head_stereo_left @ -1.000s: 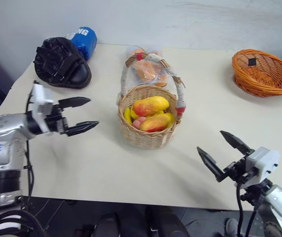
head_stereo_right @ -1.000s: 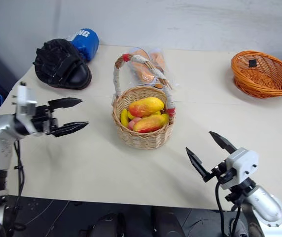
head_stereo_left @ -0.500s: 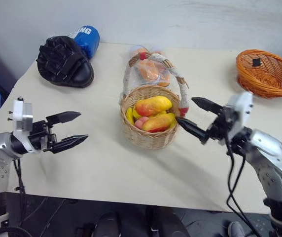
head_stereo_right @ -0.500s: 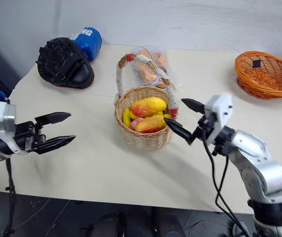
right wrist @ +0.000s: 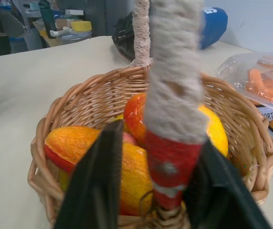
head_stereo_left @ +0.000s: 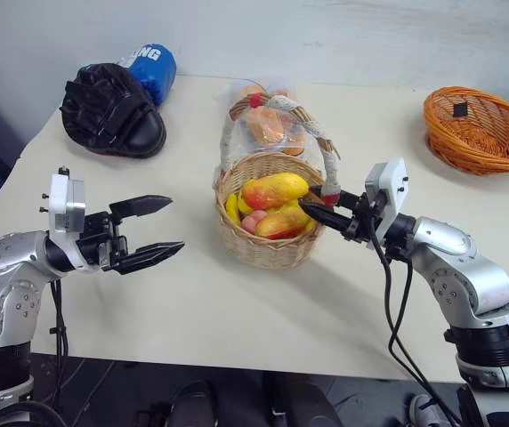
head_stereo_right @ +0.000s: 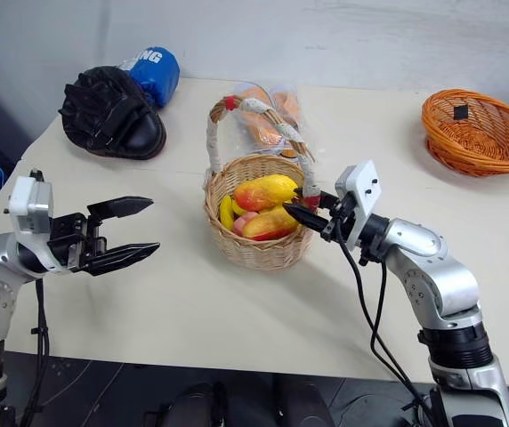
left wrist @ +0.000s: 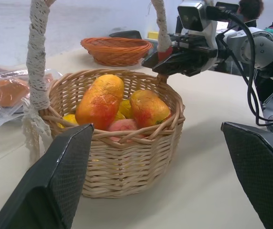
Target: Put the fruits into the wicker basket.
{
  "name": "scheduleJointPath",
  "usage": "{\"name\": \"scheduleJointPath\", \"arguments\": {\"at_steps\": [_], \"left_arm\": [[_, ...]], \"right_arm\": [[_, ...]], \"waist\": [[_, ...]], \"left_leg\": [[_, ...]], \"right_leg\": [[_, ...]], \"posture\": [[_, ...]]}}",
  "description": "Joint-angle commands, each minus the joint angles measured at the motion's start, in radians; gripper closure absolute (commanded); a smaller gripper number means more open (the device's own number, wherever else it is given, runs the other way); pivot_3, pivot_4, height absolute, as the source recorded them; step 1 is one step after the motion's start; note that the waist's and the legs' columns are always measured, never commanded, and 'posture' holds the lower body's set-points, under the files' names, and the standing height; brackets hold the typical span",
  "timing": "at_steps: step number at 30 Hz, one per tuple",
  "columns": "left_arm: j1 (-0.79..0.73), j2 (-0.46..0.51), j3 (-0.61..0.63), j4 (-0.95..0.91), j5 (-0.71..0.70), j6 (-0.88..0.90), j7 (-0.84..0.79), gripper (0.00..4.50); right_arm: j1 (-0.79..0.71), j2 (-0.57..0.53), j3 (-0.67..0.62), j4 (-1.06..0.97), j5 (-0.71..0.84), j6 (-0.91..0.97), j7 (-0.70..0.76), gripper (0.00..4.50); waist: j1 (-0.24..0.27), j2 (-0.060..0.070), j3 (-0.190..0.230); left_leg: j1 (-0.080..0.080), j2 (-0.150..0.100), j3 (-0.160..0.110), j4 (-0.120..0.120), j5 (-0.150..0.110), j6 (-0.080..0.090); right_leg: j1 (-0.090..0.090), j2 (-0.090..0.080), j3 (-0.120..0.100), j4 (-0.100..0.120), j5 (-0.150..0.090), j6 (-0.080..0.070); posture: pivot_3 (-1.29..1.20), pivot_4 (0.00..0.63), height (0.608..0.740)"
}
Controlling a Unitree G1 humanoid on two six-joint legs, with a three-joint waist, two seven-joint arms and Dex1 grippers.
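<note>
— How is the round pale tan woven wicker basket (head_stereo_left: 266, 233) placed?

— It is set upright on the pale surface (head_stereo_left: 192, 294), near its middle. A tall arched handle (head_stereo_left: 277, 105), wrapped in white with red ends, is raised over it.

— And what is held inside?

— Two oblong yellow-orange mangoes with a red blush are laid across the top, one (head_stereo_left: 273, 189) behind the other (head_stereo_left: 283, 221), both lying on their sides. A round pink-red peach (head_stereo_left: 252, 220) is tucked beneath them, mostly hidden. A yellow banana is seen at the inner wall.
</note>
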Motion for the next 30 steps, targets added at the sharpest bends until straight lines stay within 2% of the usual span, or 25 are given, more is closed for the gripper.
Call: {"name": "scheduleJointPath", "arguments": {"at_steps": [1,2,5,9,14,18,22,27,30], "left_arm": [[-0.044,-0.017,-0.012,-0.035,-0.044,0.012,0.018,0.00],[-0.050,-0.018,-0.020,-0.036,-0.042,0.015,0.016,0.00],[-0.092,-0.032,-0.071,-0.034,-0.044,0.030,0.002,0.00],[-0.158,-0.056,-0.141,0.010,-0.027,0.022,-0.035,0.00],[-0.231,-0.118,-0.195,0.056,-0.034,0.034,-0.038,0.00],[-0.263,-0.150,-0.241,0.097,-0.004,0.021,-0.057,0.00],[-0.283,-0.158,-0.254,0.132,0.023,0.003,-0.072,0.00],[-0.292,-0.165,-0.266,0.151,0.064,-0.036,-0.082,0.00],[-0.297,-0.184,-0.247,0.139,0.072,-0.052,-0.033,0.00]], "right_arm": [[0.025,0.057,-0.099,-0.080,0.042,-0.066,-0.042,4.17],[0.036,0.069,-0.117,-0.095,0.051,-0.066,-0.057,4.34],[0.138,0.047,-0.158,-0.188,0.044,-0.076,-0.047,4.33],[0.243,0.077,-0.301,-0.321,0.113,-0.093,-0.131,4.33],[0.384,0.020,-0.473,-0.416,0.135,-0.087,-0.149,4.33],[0.483,-0.035,-0.681,-0.298,0.108,-0.139,-0.100,4.33],[0.502,-0.077,-0.763,-0.101,0.063,-0.219,-0.038,4.33],[0.437,-0.136,-0.748,0.130,-0.002,-0.290,0.008,4.33],[0.377,-0.153,-0.722,0.249,-0.021,-0.290,0.007,4.33]], "waist": [[0.002,0.000,0.000],[0.002,0.000,0.000],[0.004,0.000,0.000],[0.008,0.001,0.000],[0.003,0.002,0.001],[0.006,0.002,0.001],[0.003,0.002,0.001],[-0.002,0.008,0.003],[-0.003,0.011,0.004]], "left_leg": [[0.000,0.000,0.000,0.000,0.000,0.000],[0.000,0.000,0.000,0.001,0.000,0.000],[0.000,0.000,0.000,0.001,0.000,0.000],[-0.001,0.000,-0.001,0.001,0.000,0.000],[0.001,0.000,-0.001,0.003,0.000,0.000],[0.002,-0.001,-0.001,0.005,0.000,0.000],[0.002,-0.001,-0.001,0.010,-0.001,0.002],[0.003,-0.001,0.003,0.011,0.000,0.004],[0.003,-0.001,0.003,0.011,0.000,0.004]], "right_leg": [[0.000,0.000,0.000,0.000,0.000,0.000],[0.000,0.000,0.000,0.000,0.000,0.000],[0.000,0.000,0.000,0.000,0.001,0.001],[0.001,0.000,-0.001,-0.001,0.000,0.001],[0.003,0.001,0.000,0.000,0.001,0.002],[0.004,0.002,0.001,0.000,0.001,0.003],[0.005,0.002,0.002,0.001,0.003,0.005],[0.006,0.004,0.007,0.000,0.006,0.008],[0.006,0.004,0.008,0.001,0.006,0.008]], "posture": [[0.00,0.150,0.740],[0.00,0.150,0.740],[0.00,0.150,0.740],[0.00,0.150,0.740],[0.00,0.150,0.740],[0.00,0.150,0.740],[0.00,0.150,0.740],[0.00,0.150,0.740],[0.00,0.150,0.740]]}}
